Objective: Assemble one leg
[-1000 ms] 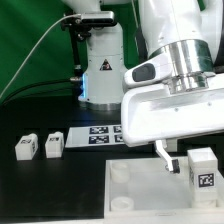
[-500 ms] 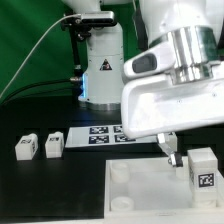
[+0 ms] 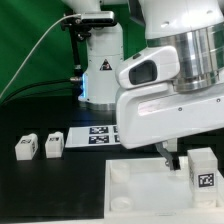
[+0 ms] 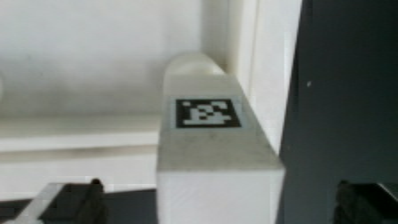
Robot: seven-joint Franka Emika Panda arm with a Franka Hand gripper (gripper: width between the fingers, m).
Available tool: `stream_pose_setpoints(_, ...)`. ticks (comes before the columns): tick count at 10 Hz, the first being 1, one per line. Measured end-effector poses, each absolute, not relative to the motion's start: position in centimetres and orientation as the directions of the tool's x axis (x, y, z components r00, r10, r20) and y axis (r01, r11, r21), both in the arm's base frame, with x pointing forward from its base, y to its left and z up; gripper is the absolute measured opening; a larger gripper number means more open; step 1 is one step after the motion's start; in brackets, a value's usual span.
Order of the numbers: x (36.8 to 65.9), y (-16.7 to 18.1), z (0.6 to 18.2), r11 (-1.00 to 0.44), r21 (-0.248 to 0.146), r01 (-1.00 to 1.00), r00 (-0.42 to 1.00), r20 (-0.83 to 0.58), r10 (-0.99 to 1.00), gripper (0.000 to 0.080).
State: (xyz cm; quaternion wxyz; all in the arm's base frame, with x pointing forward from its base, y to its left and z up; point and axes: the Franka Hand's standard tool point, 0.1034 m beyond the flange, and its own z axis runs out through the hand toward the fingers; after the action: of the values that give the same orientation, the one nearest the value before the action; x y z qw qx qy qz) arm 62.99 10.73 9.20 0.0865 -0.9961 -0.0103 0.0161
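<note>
Leg (image 3: 204, 172) is noted upright at lower right of ext. frame, at the white plate's (image 3: 135, 195) right side. Gripper (image 4: 217, 200) is seen open, fingertips astride the leg, apart from it. Leg is judged light, stiff, smooth plastic, prob. slippery; best gripped across flat sides.

The gripper (image 3: 168, 156) hangs low over the big white plate (image 3: 135, 192), just beside a leg (image 3: 203, 172) standing on it. Two more legs sit close together on the black table (image 3: 25, 195).
</note>
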Motion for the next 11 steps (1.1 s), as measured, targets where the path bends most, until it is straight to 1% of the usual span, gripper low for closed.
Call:
stream_pose_setpoints(1, 62.55, 10.90, 8.82, -0.985, -0.170, 0.021, 0.993, -0.111, 0.040, 0.0649)
stream_pose_setpoints(2, 62.65, 10.93, 8.39, -0.985, -0.170, 0.020, 0.992, -0.119, 0.040, 0.0649)
stream_pose_setpoints(4, 63.23, 10.86, 8.24, -0.986, -0.165, 0.019, 0.997, -0.071, 0.031, 0.0649)
stream_pose_setpoints(5, 63.15, 10.83, 8.12, -0.986, -0.164, 0.018, 0.997, -0.070, 0.030, 0.0649)
stream_pose_setpoints(6, 63.15, 10.81, 8.10, -0.986, -0.164, 0.018, 0.997, -0.071, 0.030, 0.0515)
stream_pose_setpoints(7, 63.14, 10.82, 8.07, -0.987, -0.164, 0.003, 0.997, -0.074, 0.015, 0.0515)
stream_pose_setpoints(8, 63.13, 10.81, 8.04, -0.987, -0.162, -0.019, 0.997, -0.078, -0.007, 0.0376)
stream_pose_setpoints(9, 63.13, 10.80, 8.04, -0.987, -0.162, -0.023, 0.997, -0.078, -0.011, 0.0292)
stream_pose_setpoints(10, 63.20, 10.81, 7.97, -0.980, -0.152, -0.131, 0.989, -0.083, -0.120, 0.0292)
stream_pose_setpoints(11, 63.08, 10.70, 7.98, -0.941, -0.137, -0.308, 0.951, -0.078, -0.300, 0.0292)
